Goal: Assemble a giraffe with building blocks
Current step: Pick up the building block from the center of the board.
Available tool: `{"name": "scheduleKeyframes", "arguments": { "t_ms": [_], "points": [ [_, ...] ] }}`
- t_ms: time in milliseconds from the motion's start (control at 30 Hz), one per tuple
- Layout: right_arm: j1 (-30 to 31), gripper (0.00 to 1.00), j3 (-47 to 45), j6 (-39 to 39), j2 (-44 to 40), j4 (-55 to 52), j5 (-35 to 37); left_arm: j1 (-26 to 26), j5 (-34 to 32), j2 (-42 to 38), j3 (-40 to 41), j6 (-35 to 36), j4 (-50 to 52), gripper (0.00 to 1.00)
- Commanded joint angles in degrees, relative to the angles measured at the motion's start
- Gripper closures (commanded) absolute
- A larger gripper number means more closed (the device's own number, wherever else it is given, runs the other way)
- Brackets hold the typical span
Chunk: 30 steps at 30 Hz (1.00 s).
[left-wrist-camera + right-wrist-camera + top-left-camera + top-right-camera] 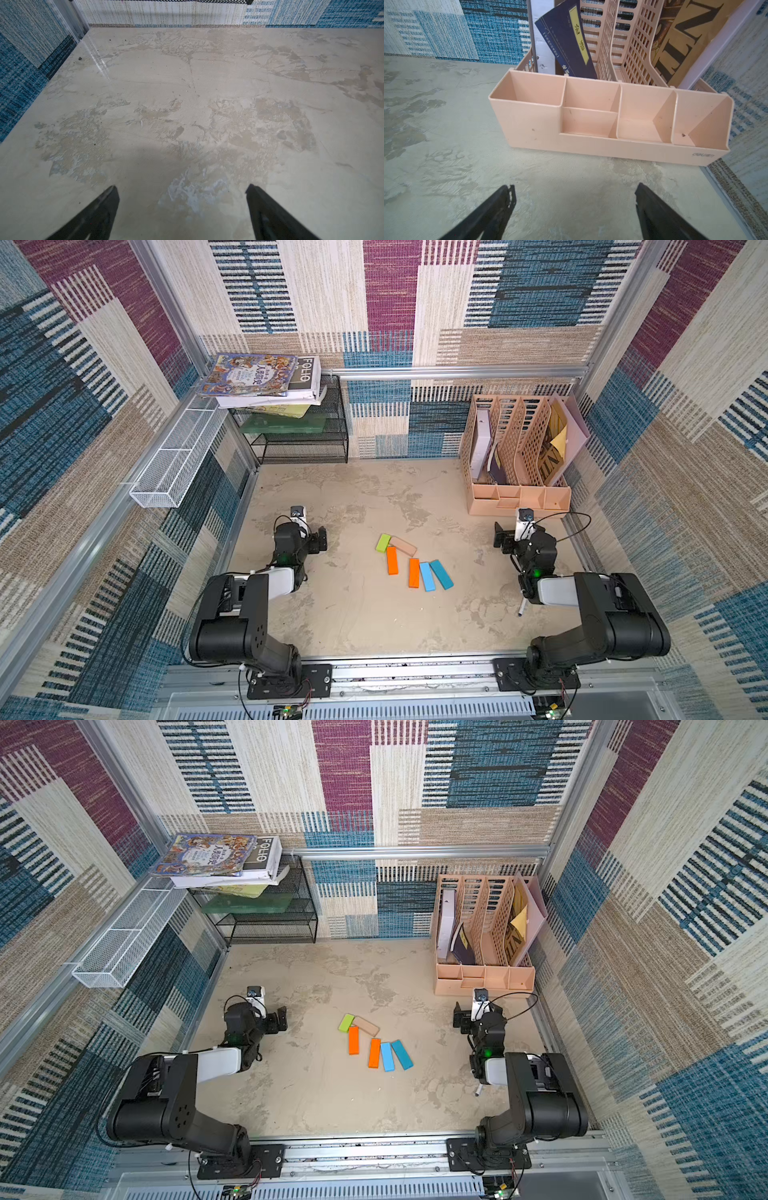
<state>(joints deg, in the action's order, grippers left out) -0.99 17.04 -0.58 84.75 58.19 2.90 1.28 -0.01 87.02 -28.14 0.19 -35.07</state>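
While the building blocks (414,572) lie clustered, left gripper (180,189) and right gripper (574,188) flank them — well apart; fingers (99,214) spread wide.

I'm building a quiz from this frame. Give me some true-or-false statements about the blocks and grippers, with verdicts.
1. The left gripper and the right gripper are both open and empty. True.
2. The green block sits inside the pink organiser. False: it lies on the table, beside the tan block.
3. The two blue blocks lie side by side. True.
4. The right gripper touches the blocks. False: it is apart, near the organiser.
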Motion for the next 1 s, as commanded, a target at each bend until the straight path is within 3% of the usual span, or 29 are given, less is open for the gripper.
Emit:
{"name": "scheduleKeyframes", "arguments": {
  "t_ms": [0, 733, 800, 867, 967],
  "points": [
    [-0.02, 0.04, 0.11, -0.09, -0.01, 1.13, -0.05, -0.01, 0.55, -0.07, -0.19, 0.14, -1.14, 0.01],
    [0.1, 0.04, 0.17, 0.4, -0.61, 1.15, 0.24, 0.11, 1.64, -0.61, -0.37, 0.76, -1.31, 0.03],
    [2.16, 0.04, 4.61, 1.39, -4.33, -9.61, 3.85, 0.04, 2.19, -3.23, -4.98, 1.12, 9.98, 0.03],
    [5.74, 0.04, 13.12, -1.31, -6.45, -25.38, 14.21, 0.04, -1.41, -4.83, -9.28, -0.39, 17.56, 0.03],
    [9.42, 0.04, 30.38, -9.07, -5.51, -51.69, 23.44, -0.36, -0.93, -9.55, -11.01, 0.7, 20.49, 0.06]
  ]
}}
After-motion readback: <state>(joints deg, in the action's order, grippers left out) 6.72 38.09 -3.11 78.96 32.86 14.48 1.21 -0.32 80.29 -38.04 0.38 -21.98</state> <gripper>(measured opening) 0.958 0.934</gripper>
